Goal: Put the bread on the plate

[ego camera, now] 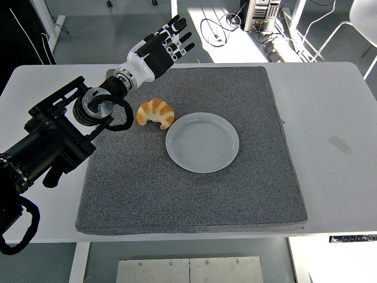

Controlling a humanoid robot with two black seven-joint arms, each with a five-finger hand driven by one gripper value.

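Your left robot hand (162, 47) hung fingers spread and empty, pointing level out past the mat's far edge. The bread (155, 112) lay below and nearer than it on the grey mat (177, 194), just beside the plate (202, 142), untouched.

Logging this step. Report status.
Left robot hand open, above mat's far edge. Croissant on mat, beside empty plate. Nothing in the way.

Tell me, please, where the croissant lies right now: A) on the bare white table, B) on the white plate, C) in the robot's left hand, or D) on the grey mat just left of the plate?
D: the croissant rests on the grey mat beside the plate's left rim, while the left hand is above it with its fingers spread, holding nothing.
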